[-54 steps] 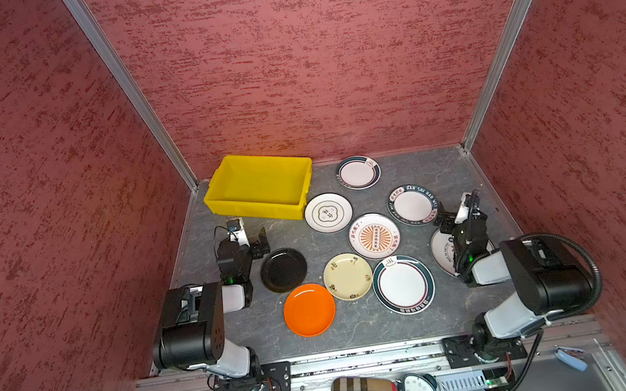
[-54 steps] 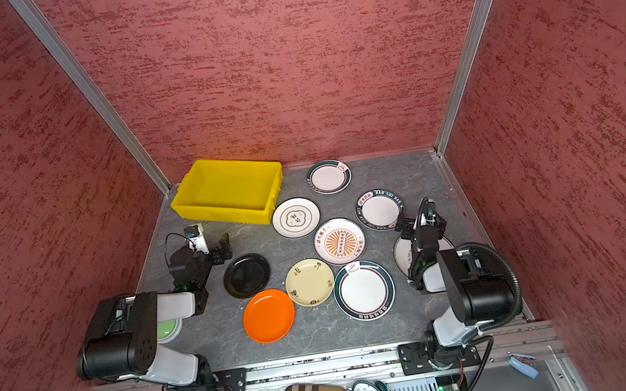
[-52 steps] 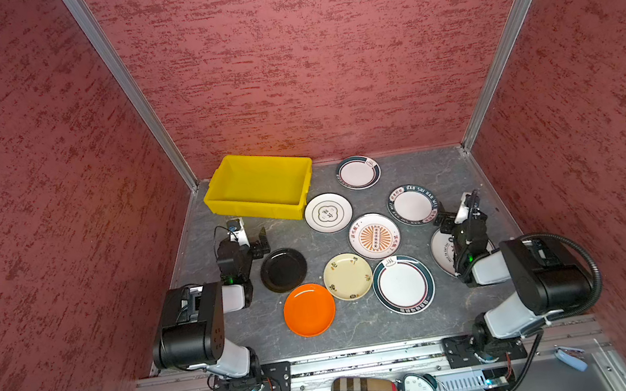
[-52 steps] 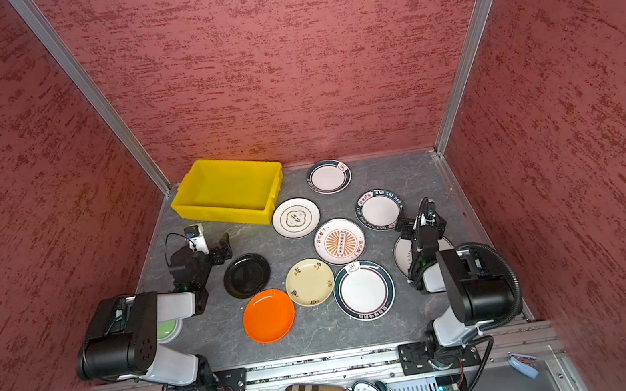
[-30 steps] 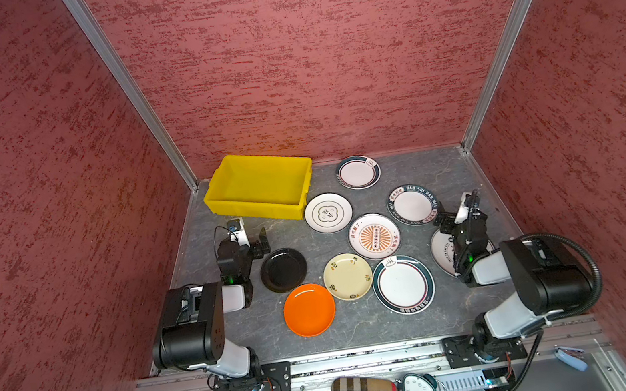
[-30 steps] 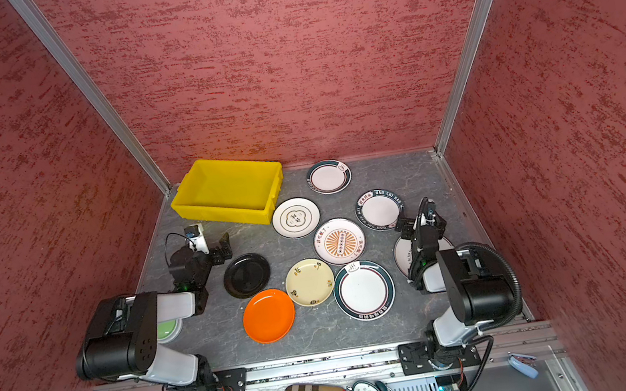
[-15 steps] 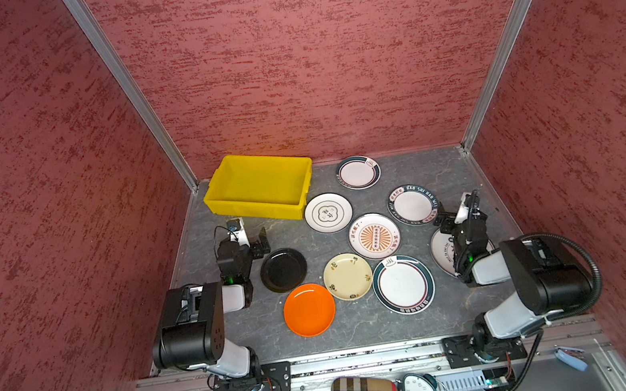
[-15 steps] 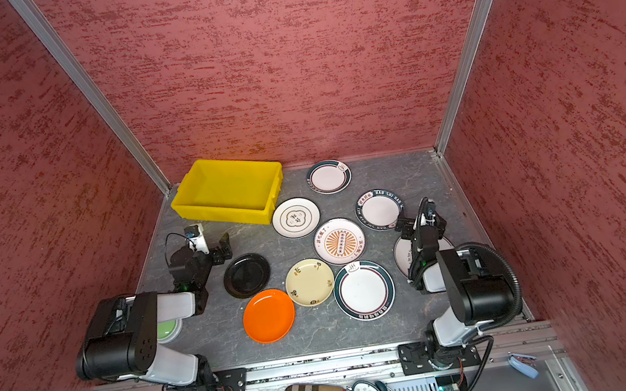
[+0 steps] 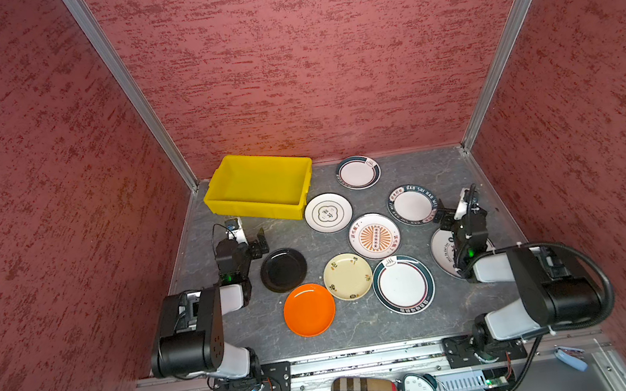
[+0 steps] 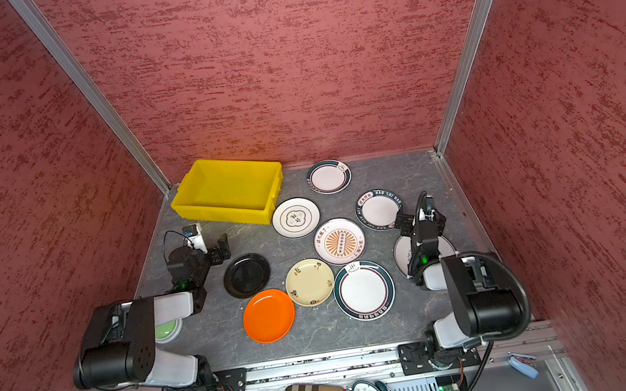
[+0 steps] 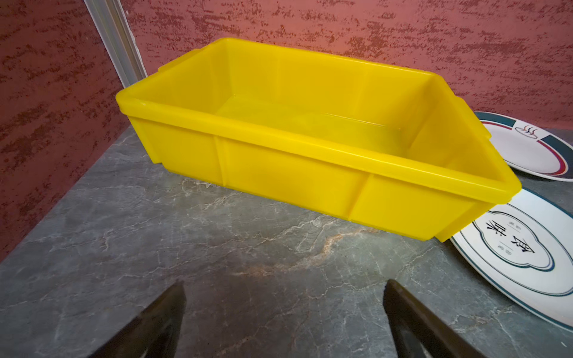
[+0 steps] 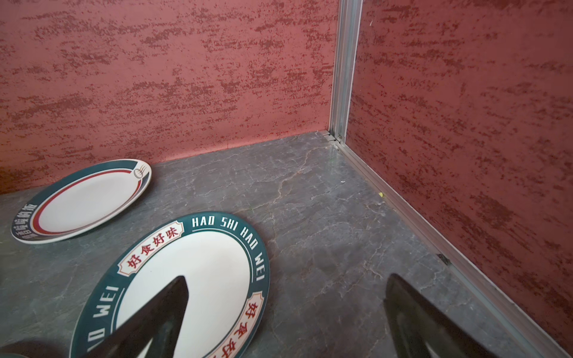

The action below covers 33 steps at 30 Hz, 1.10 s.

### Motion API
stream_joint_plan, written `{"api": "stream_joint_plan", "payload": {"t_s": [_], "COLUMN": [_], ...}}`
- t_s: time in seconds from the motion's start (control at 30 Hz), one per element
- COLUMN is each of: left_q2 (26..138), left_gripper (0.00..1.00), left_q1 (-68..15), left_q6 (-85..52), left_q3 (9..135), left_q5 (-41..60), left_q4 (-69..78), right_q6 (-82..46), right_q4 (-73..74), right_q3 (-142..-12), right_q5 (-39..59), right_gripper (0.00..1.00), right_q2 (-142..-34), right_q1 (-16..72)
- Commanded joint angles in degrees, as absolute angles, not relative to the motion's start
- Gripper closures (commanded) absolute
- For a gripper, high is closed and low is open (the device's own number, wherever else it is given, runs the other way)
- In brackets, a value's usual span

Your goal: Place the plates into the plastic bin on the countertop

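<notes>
Round shallow plates lie flat in a cluster across the middle and right of the dark grey, pale-veined stone-look worktop (image 9: 365, 333). All of them are outside the bright yellow rectangular plastic bin (image 9: 259, 211). The bin sits at the upper left of the worktop in both top views, near the corner post of the red textured walls (image 9: 303, 59). The white cloud-outline plate (image 9: 328, 213) lies just beside the bin's near right corner. The glossy black plate (image 9: 284, 270) and the plain orange plate (image 9: 309, 309) lie toward the lower left of the cluster.

Bare worktop runs along the bin's long near wall (image 11: 288, 176). More lies in the upper right corner beside the metal rail (image 12: 434, 235), and a strip lies below the orange plate.

Both arms are folded low, with their elbows near the front rail. The left end effector (image 9: 251, 236) hovers between the bin and the black plate. Its fingers (image 11: 173, 303) are spread wide over bare stone and grip nothing. The right end effector (image 9: 457, 208) is equally wide and empty. One of its fingers (image 12: 173, 297) is above the teal-rimmed lettered plate (image 12: 217, 257), and the other is over bare worktop. The right arm hides part of another white plate (image 9: 441, 251).
</notes>
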<state>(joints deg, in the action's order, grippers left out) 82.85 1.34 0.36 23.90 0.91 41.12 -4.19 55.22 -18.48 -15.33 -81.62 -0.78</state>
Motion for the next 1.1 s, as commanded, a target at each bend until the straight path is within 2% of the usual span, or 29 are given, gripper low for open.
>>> {"api": "stream_joint_plan", "payload": {"t_s": [0.0, 0.17, 0.3, 0.47, 0.6, 0.83, 1.07], "left_q2": [78.4, 73.7, 69.0, 62.8, 58.7, 57.9, 56.9], "left_gripper": [0.01, 0.01, 0.01, 0.01, 0.01, 0.0, 0.01], "left_q1": [-0.6, -7.5, -14.6, -22.1, -26.2, -28.4, -28.6], "left_q6": [-0.8, -2.0, -2.9, -8.3, -12.2, -13.3, -12.5], "left_q3": [27.9, 30.6, 34.3, 35.5, 35.6, 35.3, 33.6], "left_q5": [-6.6, -16.6, -21.1, -23.0, -19.5, -11.0, -7.1], "left_q4": [31.6, 21.5, 8.6, -1.5, -6.5, -8.0, -4.6], "right_q6": [-3.0, -10.4, -18.1, -30.7, -37.7, -40.0, -41.7], "right_q4": [49.2, 33.9, 14.5, -13.0, -32.7, -44.0, -49.0], "right_q3": [-21.5, -25.6, -30.1, -36.7, -43.1, -46.0, -44.5], "right_q5": [-17.3, -18.6, -20.1, -20.4, -17.1, -5.1, -0.7], "right_gripper": [0.01, 0.01, 0.01, 0.01, 0.01, 0.01, 0.01], "right_q2": [-77.5, -71.9, -63.4, -54.6, -54.2, -56.1, -55.5], "right_q1": [-0.3, -0.4, -0.4, -0.5, -0.8, -2.1, -7.6]}}
